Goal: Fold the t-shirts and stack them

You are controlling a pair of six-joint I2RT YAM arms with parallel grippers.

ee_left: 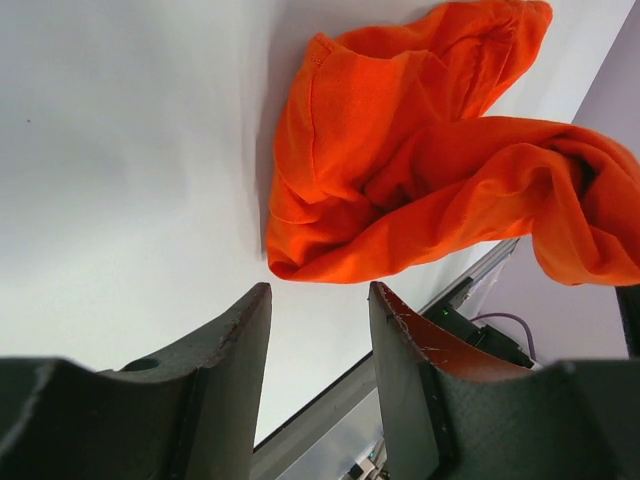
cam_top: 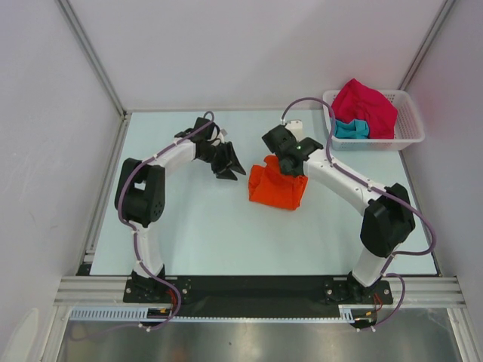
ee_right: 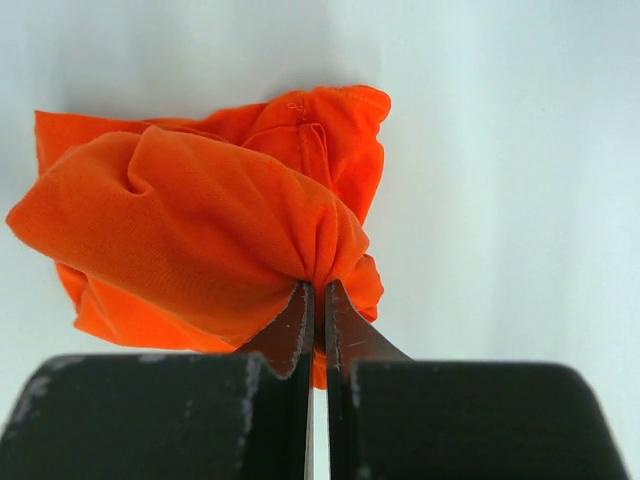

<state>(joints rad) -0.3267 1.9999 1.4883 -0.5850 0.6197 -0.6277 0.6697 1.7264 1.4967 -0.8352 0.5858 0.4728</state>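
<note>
While the orange t-shirt (cam_top: pixel 278 188) is pinched on the desk (cam_top: pixel 196 234) in the right jaws, the left jaws are held part open beside it; crimson t-shirt (cam_top: pixel 366 105) and teal t-shirt (cam_top: pixel 352 130) are heaped in the basket (cam_top: pixel 377 143).

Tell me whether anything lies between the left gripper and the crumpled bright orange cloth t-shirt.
Nothing visible does. Only bare pale table separates the open left gripper from the bright orange cloth t-shirt, which the right gripper pinches.
</note>
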